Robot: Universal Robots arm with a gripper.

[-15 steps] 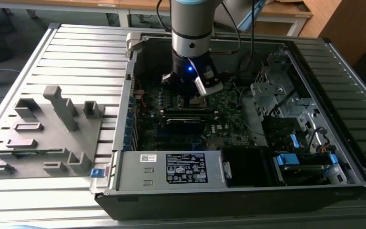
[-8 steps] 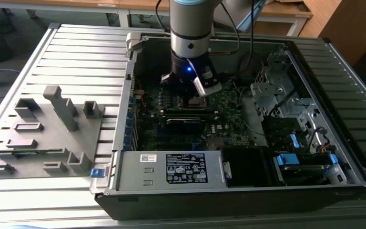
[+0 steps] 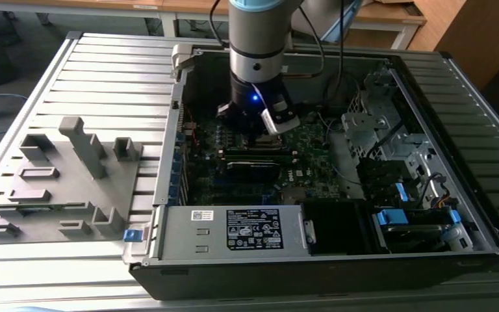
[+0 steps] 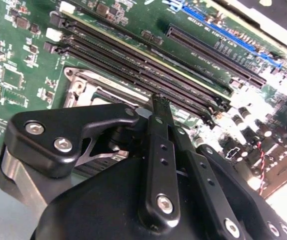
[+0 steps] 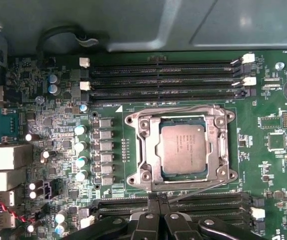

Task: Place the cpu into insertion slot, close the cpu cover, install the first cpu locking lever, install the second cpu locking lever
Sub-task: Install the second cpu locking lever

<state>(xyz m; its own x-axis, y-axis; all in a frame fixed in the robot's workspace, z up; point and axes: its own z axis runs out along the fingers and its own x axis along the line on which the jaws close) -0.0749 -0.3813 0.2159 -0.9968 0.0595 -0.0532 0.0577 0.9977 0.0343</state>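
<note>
Dull silver, the cpu [image 5: 182, 148] sits in the insertion slot [image 5: 159, 120] with the cpu cover [image 5: 152, 150] down around it. The end effector [image 5: 158, 199] hovers just beside the socket's edge — fingers [image 4: 159, 125] pressed together, holding nothing.

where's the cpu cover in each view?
Exterior view: hidden beneath the arm's wrist.
First wrist view: cpu cover framing the cpu, between memory slots.
Second wrist view: a silvery corner behind the gripper, likely it.
Shared landmark: memory slots.
</note>
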